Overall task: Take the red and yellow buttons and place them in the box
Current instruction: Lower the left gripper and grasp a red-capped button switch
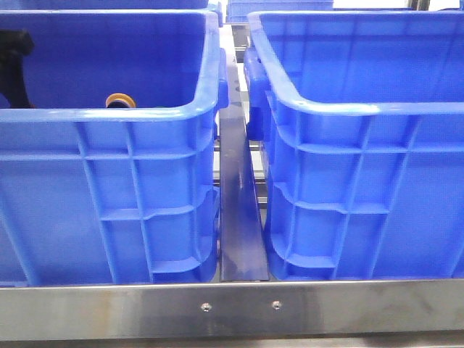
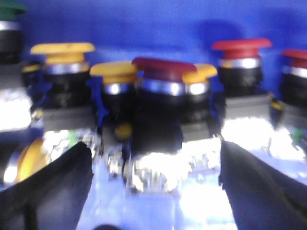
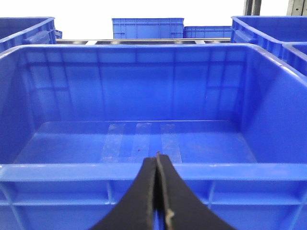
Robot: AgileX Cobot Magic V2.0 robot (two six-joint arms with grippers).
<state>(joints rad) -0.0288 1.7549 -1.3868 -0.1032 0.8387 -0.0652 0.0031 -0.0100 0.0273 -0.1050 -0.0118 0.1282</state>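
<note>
In the left wrist view my left gripper (image 2: 154,158) is open inside a blue bin, its black fingers (image 2: 57,187) on either side of a dark red button (image 2: 163,69) standing just ahead of the tips. Yellow buttons (image 2: 62,50) and more red buttons (image 2: 241,48) stand around it, each on a silvery collar and black body. In the front view one yellow button (image 1: 120,101) peeks over the left bin's rim, and part of the black left arm (image 1: 14,54) shows there. My right gripper (image 3: 158,160) is shut and empty, outside the near wall of the empty blue box (image 3: 144,139).
Two big blue bins stand side by side in the front view, the left bin (image 1: 109,188) and the right bin (image 1: 362,181), with a narrow gap between them and a steel rail (image 1: 232,308) in front. More blue bins (image 3: 146,28) stand behind. A green button (image 2: 9,9) is at the edge of the left wrist view.
</note>
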